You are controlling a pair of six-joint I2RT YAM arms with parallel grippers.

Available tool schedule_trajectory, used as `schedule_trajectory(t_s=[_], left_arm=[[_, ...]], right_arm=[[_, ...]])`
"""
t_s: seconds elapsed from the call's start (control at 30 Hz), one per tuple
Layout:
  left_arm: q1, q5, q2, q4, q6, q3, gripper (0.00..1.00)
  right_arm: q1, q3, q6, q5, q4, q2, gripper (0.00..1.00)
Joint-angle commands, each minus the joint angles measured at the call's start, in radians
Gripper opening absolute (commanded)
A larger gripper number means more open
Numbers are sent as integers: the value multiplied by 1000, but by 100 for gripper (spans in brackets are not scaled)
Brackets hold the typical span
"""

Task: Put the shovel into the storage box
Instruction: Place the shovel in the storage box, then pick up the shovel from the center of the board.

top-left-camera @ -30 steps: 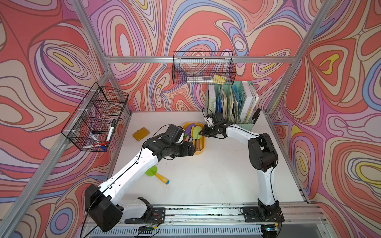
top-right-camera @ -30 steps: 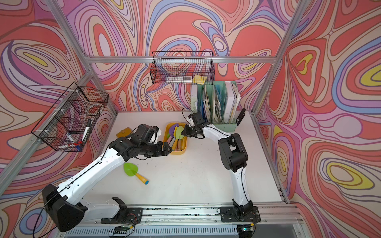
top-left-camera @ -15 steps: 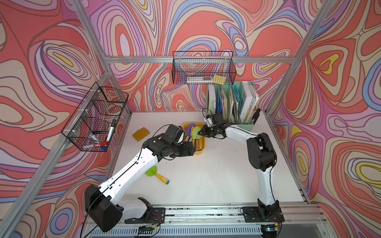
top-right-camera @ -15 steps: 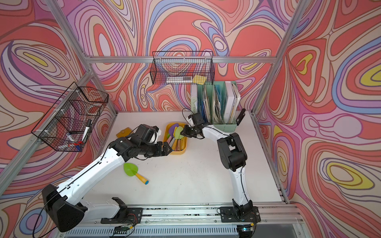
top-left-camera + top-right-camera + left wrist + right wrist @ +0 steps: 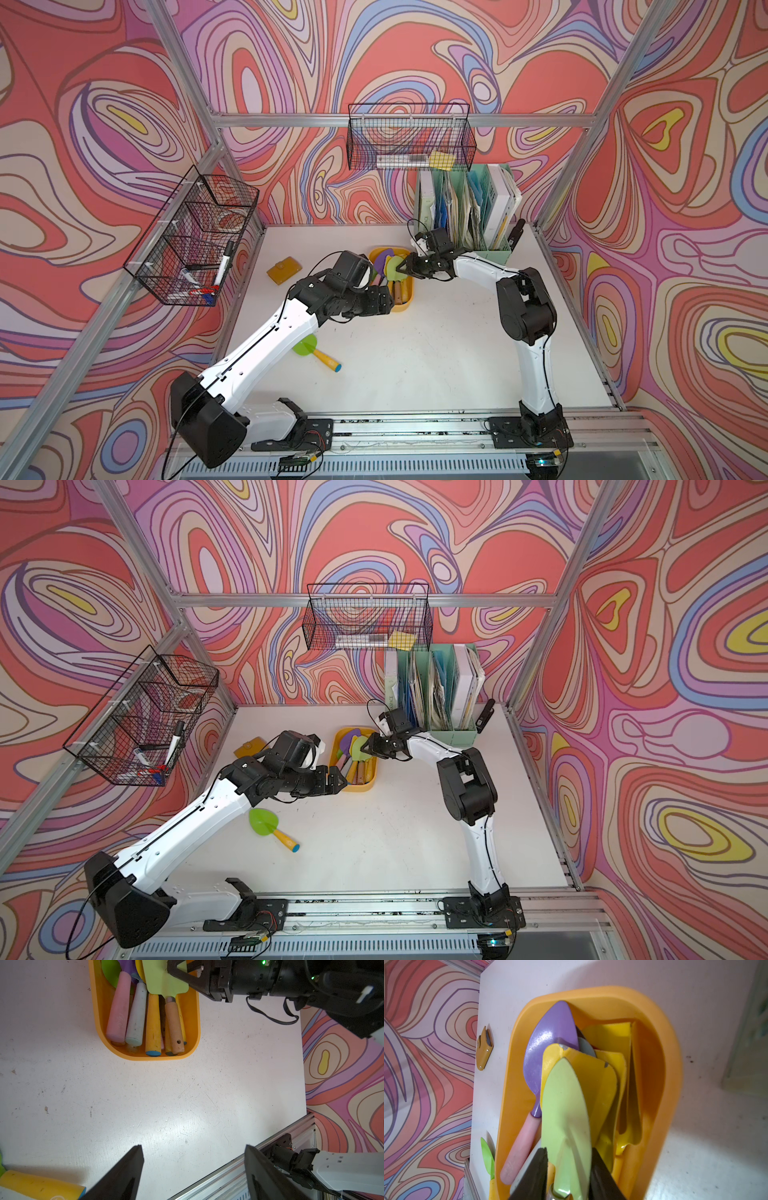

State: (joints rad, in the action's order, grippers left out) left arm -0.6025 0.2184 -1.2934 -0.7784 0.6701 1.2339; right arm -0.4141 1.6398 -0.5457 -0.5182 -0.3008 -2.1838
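The pale green shovel lies in the storage box. Its blade rests on the yellow blades beside the purple shovel, and its tan handle sits among the other handles. The box stands toward the back edge of the desk, about midway along it and near the mint-green file organizer.

My right gripper has a finger on either side of the blade's neck. I cannot tell whether they pinch it or are already clear of it. The left gripper is wide open and empty, hovering over bare desk just off the box's near end.

My worry is the withdrawal. The box is crowded and this shovel rides high on the pile. If a finger catches the blade's edge as I pull back, I judge it could drag the shovel over the rim or tip it out. I'd want the jaws plainly clear before lifting.

The box also looks light, so a nudge from either gripper could slide it.

A bright green shovel lies on the desk near the left edge, well apart from the box and close under the left arm. A careless sweep there could knock it away.
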Motion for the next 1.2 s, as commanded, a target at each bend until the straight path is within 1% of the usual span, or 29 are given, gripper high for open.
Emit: schedule_trajectory(t_s=[0.0,0.23,0.47,0.57,0.67,0.8,0.97,1.17], left_arm=[[-6,-1,5,-17,-3,-7,82],[-5,-22,11,-45,18,-20,82],[-5,-28,20,-67,47,-22,82],[-5,-39,28,-93,80,-28,82],[-5,-64,35,-139,135,-41,82],[-6,-125,56,-203,269,-101,82],[-1,-152,108,-176,441,-270,79],[40,-214,223,-110,612,-463,77]], right_arm=[[5,3,9,61,-70,19,37],[6,32,17,143,-154,40,40],[6,39,21,173,-180,68,40],[5,37,26,173,-187,83,40],[6,28,27,175,-189,110,40],[6,6,39,173,-194,166,40],[5,-42,75,140,-206,257,39],[4,-112,138,86,-242,339,38]])
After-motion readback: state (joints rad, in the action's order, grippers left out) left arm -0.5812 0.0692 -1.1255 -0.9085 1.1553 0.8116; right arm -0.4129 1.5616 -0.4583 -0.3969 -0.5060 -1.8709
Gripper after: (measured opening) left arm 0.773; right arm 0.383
